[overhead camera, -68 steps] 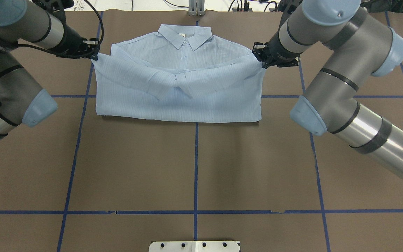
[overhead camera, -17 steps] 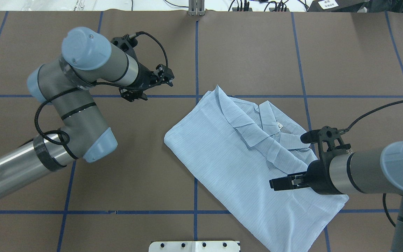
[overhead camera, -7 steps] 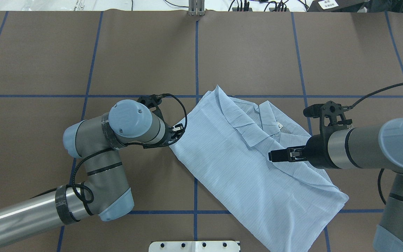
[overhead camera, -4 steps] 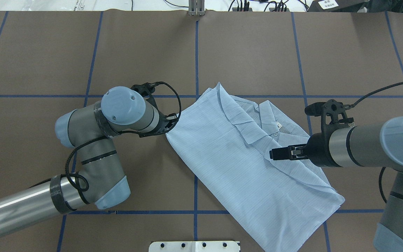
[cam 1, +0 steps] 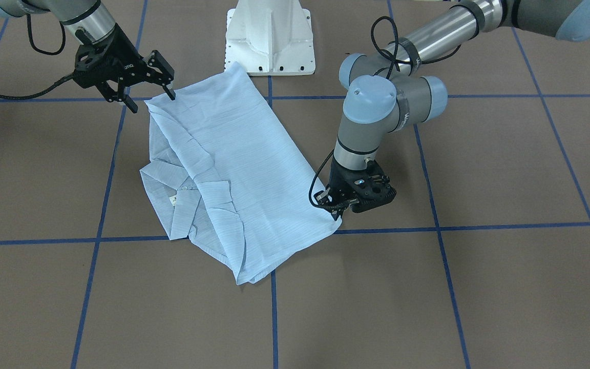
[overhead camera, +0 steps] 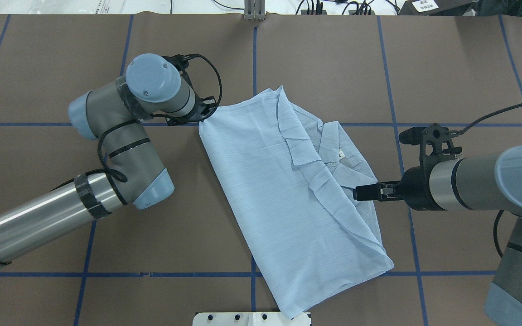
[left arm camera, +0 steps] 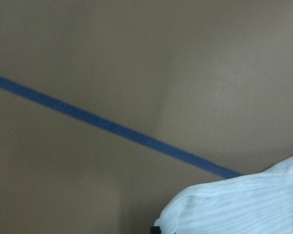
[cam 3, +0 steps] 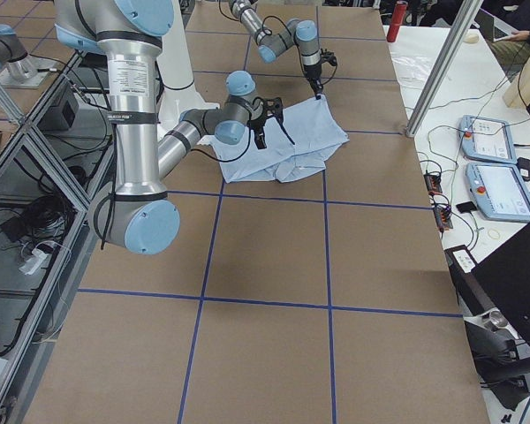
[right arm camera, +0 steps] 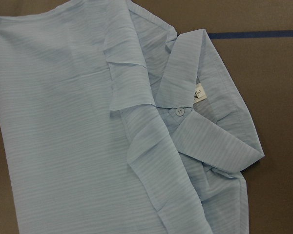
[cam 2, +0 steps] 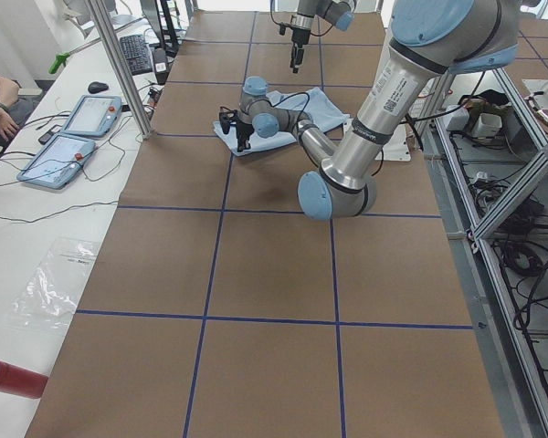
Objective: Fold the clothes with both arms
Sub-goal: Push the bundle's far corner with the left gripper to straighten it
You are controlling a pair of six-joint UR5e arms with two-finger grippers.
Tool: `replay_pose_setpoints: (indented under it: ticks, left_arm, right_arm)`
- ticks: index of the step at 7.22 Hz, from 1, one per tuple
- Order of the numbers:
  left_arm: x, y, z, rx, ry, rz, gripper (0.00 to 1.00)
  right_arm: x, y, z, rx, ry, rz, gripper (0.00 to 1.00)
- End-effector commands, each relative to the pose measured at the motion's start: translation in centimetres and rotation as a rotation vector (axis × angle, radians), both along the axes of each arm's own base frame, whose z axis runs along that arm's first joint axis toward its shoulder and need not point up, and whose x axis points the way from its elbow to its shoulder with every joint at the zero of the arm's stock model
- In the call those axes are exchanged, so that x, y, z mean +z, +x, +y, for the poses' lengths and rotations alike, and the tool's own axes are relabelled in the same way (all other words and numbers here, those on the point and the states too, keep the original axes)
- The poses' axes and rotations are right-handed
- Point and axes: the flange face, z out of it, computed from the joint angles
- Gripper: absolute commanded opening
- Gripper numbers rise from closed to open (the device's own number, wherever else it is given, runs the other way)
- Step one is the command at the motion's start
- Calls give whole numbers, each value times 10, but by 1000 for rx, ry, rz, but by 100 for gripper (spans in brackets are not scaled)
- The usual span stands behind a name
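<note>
On the brown blue-taped worktop, the pale blue striped button-up shirt lies folded, slanting from centre to the robot-side edge. The left black end effector seemingly clamps its corner; the right black end effector hovers over it, fingers apart.

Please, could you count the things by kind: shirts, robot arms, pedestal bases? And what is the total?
Shirts: 1, the pale blue shirt
Robot arms: 2, the left arm and the right arm
Pedestal bases: 1, the white pedestal base
Total: 4
</note>
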Motion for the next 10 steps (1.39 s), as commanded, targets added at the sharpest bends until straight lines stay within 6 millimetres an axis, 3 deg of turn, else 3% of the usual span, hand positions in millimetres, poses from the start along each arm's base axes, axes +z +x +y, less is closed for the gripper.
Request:
replay_pose_setpoints:
  ticks: [1, 3, 7, 8, 9, 10]
  left_arm:
    - [10, 32, -69, -74, 86, 28, 0]
    - [21, 37, -98, -150, 209, 43, 0]
    - [13, 40, -113, -167, 374, 24, 0]
    - [11, 40, -112, -166, 380, 30, 44]
    - [10, 36, -112, -164, 388, 33, 99]
    - [4, 26, -118, -173, 394, 45, 100]
  right_arm:
    - [3, 0, -3, 7, -4, 6, 100]
    - [3, -1, -2, 5, -4, 6, 100]
    - [5, -3, -6, 24, 3, 14, 100]
    - [6, -4, -7, 37, 9, 21, 100]
    - [3, -7, -10, 42, 11, 20, 100]
    - [7, -14, -16, 48, 7, 32, 100]
